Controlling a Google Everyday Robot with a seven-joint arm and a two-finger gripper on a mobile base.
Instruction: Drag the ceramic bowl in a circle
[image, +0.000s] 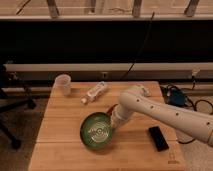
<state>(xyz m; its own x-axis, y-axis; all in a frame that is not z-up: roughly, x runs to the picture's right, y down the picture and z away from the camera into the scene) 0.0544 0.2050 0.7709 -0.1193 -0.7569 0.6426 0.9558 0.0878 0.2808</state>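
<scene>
At the right rim of the green ceramic bowl (98, 131), resting the gripper (114, 123), hold impossible to tell, and risking tipping it or circling wide into the black phone (158, 138).

One cam only, set high, looked down at an angle across the bench (62, 132) twd the dark wall (100, 42) behind. Mid-range: most of benchtop fit in frame. Arm (165, 114) crossed from frame right; gripper (114, 121) sat near centre, at the ceramic bowl (96, 131) rim.
</scene>
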